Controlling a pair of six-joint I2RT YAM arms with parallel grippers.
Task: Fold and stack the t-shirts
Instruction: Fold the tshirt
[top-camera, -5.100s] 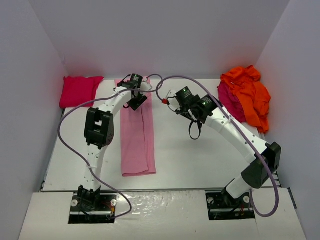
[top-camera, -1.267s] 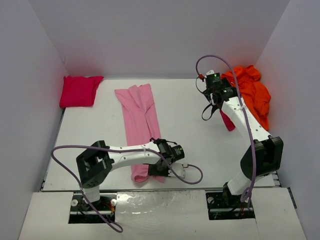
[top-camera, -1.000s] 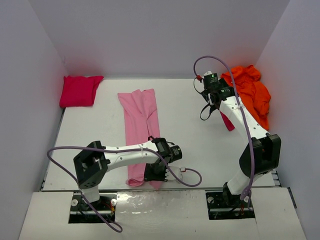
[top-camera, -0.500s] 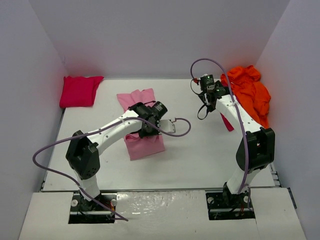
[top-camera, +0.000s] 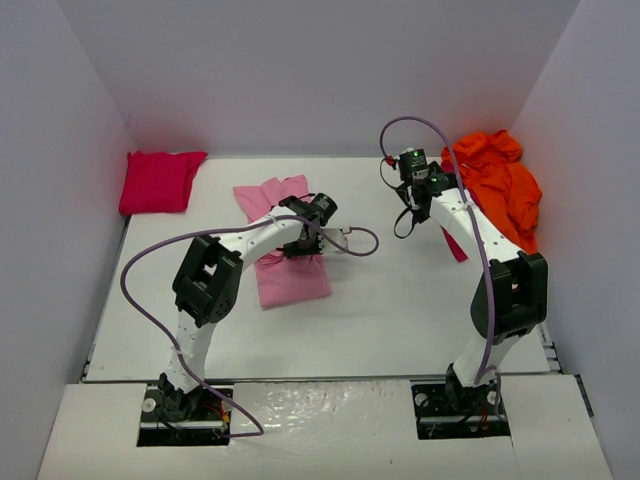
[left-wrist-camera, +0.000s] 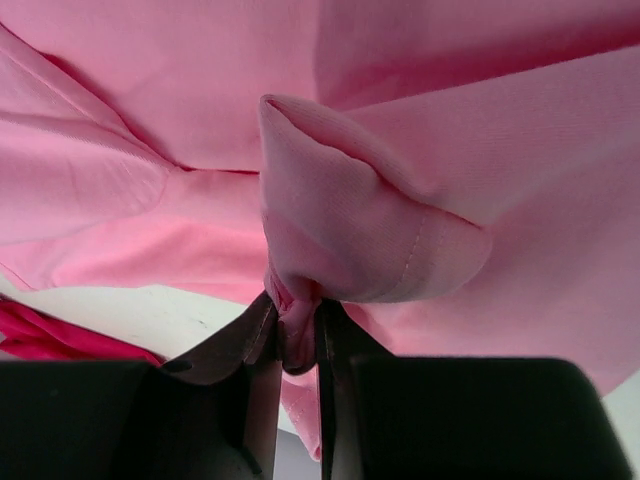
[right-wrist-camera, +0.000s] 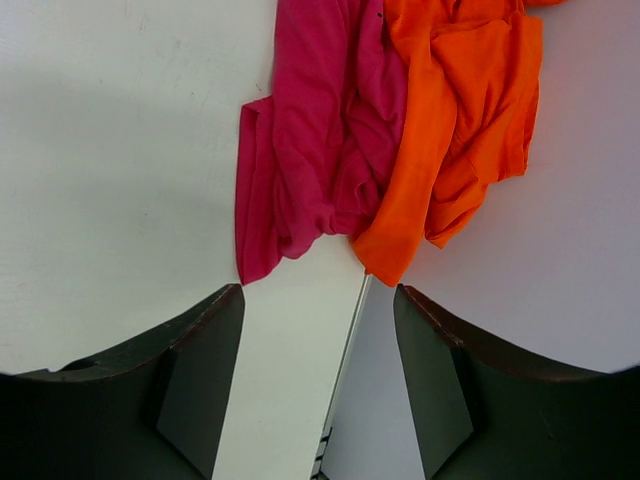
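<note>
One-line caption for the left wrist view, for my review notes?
Left gripper shut on a bunched fold of the pink shirt.

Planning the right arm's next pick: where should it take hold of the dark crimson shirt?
Grip the dark crimson t-shirt at its free corner, the tail lying flat on the bare table, away from the orange t-shirt. Bring the right gripper down from the table-centre side: orange cloth overlaps the other edge, so there you'd likely catch both.

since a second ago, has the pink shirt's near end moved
Yes. The left gripper, shut on the pink t-shirt, has carried its near end away from the table's front edge.
</note>
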